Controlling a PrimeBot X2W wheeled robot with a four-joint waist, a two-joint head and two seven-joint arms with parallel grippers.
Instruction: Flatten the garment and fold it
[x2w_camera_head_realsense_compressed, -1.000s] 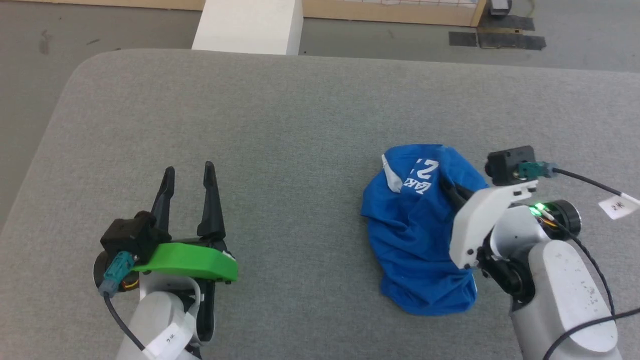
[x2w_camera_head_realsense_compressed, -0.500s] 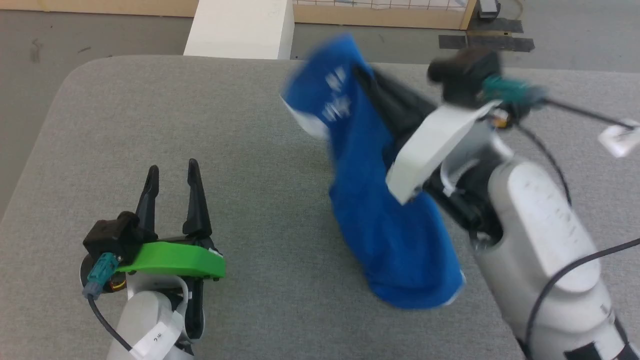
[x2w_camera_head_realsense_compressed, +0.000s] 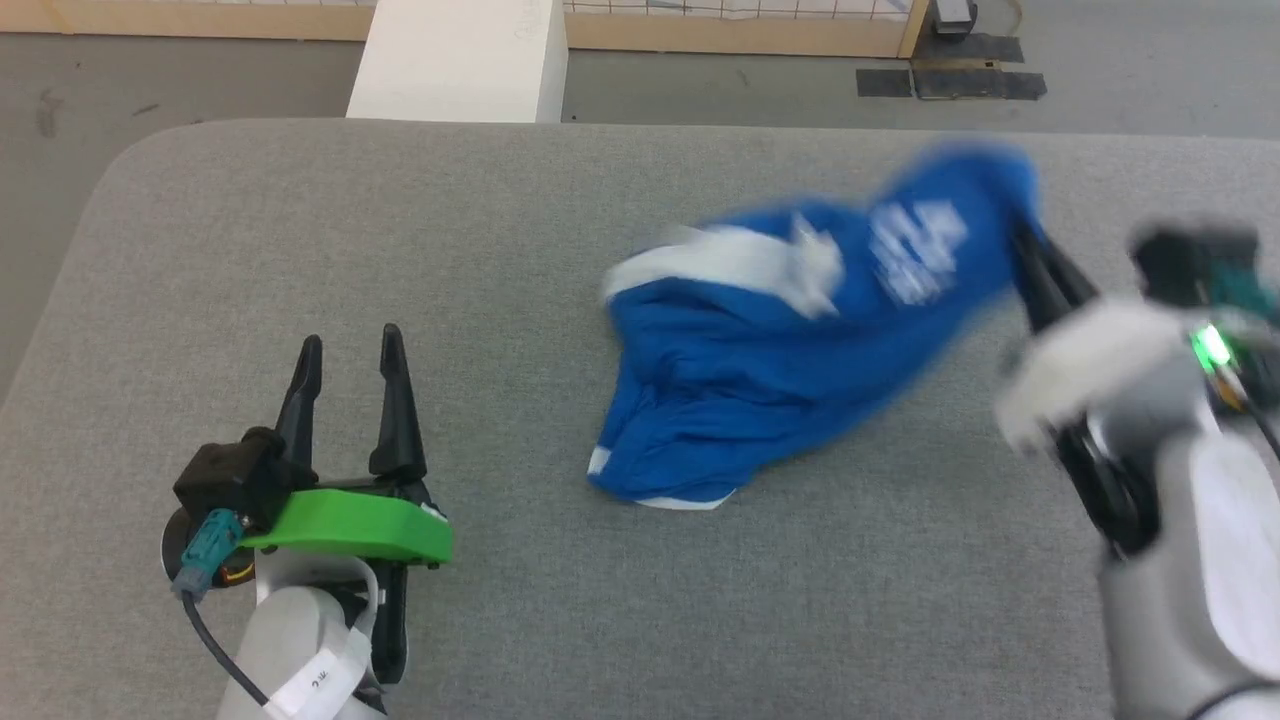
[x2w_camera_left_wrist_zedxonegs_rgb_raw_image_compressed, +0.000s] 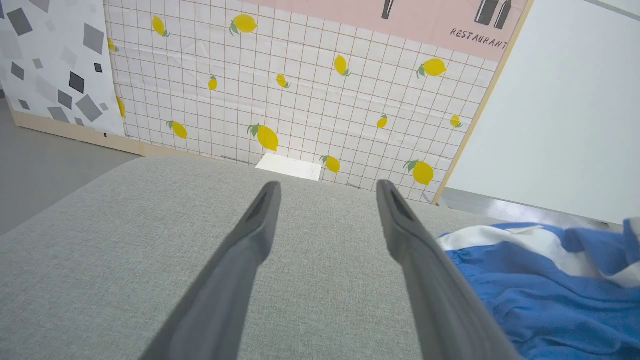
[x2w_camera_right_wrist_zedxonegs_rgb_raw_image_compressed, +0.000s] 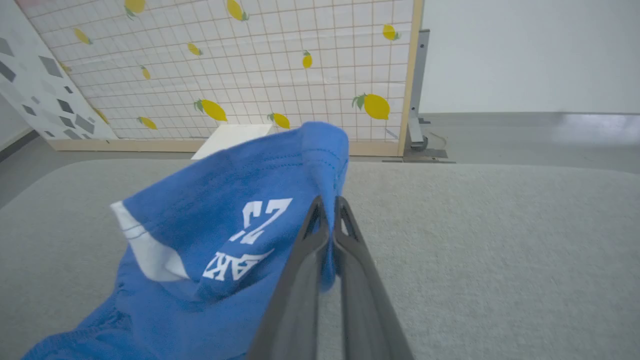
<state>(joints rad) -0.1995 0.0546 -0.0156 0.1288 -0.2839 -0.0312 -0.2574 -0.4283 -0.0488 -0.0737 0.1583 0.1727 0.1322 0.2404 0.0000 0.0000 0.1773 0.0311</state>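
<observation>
The garment (x2w_camera_head_realsense_compressed: 780, 370) is a pair of bright blue shorts with white stripes and white print, blurred with motion, stretched from the table's middle up to the right. My right gripper (x2w_camera_head_realsense_compressed: 1020, 245) is shut on its printed leg end, which hangs lifted off the table. In the right wrist view the two fingers of that gripper (x2w_camera_right_wrist_zedxonegs_rgb_raw_image_compressed: 327, 202) pinch a fold of the garment (x2w_camera_right_wrist_zedxonegs_rgb_raw_image_compressed: 225, 235) beside the white lettering. My left gripper (x2w_camera_head_realsense_compressed: 348, 345) rests open and empty near the table's front left. The left wrist view shows the left gripper (x2w_camera_left_wrist_zedxonegs_rgb_raw_image_compressed: 327, 187) with spread fingers and the garment (x2w_camera_left_wrist_zedxonegs_rgb_raw_image_compressed: 550, 290) at lower right.
The grey padded table (x2w_camera_head_realsense_compressed: 300, 220) has a rounded far-left corner. A white block (x2w_camera_head_realsense_compressed: 455, 60) stands on the floor behind it, before a tiled lemon-print wall panel (x2w_camera_left_wrist_zedxonegs_rgb_raw_image_compressed: 300, 90). A black mat (x2w_camera_head_realsense_compressed: 950, 80) lies on the floor at far right.
My right gripper lifted the garment's printed end up off the table, then swung it to the right and lower, spreading the bunched cloth out sideways. The left arm stayed put; the camera shifted slightly.
</observation>
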